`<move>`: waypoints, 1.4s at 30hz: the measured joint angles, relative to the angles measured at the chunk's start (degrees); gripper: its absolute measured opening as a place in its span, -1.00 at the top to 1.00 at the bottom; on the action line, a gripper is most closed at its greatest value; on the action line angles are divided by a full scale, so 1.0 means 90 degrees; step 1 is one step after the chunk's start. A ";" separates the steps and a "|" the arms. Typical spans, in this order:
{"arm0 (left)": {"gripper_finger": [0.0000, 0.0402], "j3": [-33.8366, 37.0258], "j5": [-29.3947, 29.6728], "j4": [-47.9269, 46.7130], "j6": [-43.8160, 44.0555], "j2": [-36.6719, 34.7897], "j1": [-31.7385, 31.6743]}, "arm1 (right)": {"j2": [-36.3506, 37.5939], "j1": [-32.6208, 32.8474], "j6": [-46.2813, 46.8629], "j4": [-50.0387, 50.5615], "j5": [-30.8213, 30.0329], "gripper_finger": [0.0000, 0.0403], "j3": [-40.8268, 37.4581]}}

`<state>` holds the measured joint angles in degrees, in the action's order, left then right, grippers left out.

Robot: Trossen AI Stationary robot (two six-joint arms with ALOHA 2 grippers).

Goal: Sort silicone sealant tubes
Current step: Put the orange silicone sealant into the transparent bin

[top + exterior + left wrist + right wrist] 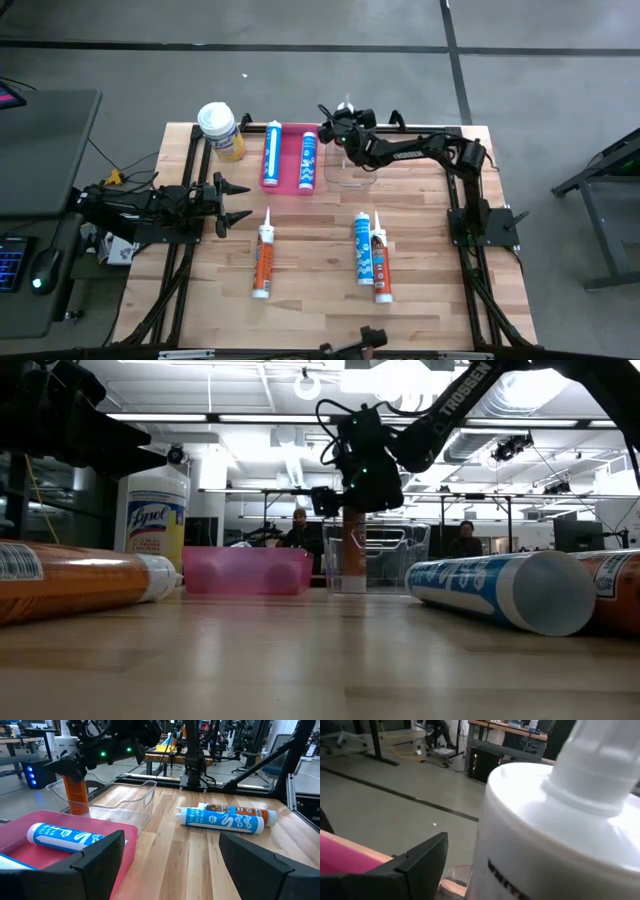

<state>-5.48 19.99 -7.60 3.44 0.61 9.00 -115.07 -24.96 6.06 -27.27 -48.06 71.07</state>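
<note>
Orange tube (pixel 352 550) stands upright, being released by "TROSSEN" right end effector (pixel 358 480); left end effector (pixel 236 201) wide.

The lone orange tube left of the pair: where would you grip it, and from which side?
Probably mid-body on the orange tube, coming straight down. It lies flat on the table, nozzle toward the pink tray, with bare wood on both long sides, so fingers can straddle its width. The open left gripper is nearest.

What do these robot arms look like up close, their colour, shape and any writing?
Both arms are dark, near black, built of jointed segments. The right arm bears white TROSSEN lettering, and green lights glow near the right gripper. The left gripper ends in two dark, pointed jaws.
</note>
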 joint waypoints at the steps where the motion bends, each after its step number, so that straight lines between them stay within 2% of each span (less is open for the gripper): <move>1: -0.59 0.0000 -0.0001 0.0001 0.0000 -0.0001 0.0000 | 0.0006 0.0015 -0.0063 0.0006 -0.0001 -0.59 0.0000; 17: -0.59 0.0000 0.0001 0.0003 0.0000 -0.0001 0.0001 | 0.0333 0.0157 -0.0206 0.0605 -0.0154 -0.59 0.0002; 29: -0.59 0.0000 -0.0001 0.0001 0.0002 -0.0001 0.0000 | 0.0334 0.0340 -0.0105 0.0931 -0.0575 -0.60 0.0002; 42: -0.59 0.0000 -0.0001 0.0003 0.0002 -0.0001 0.0002 | 0.0789 0.0428 0.0324 0.2061 -0.0820 -0.60 0.0005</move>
<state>-5.48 19.99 -7.58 3.46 0.60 9.01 -107.96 -21.11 8.98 -8.72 -55.44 71.11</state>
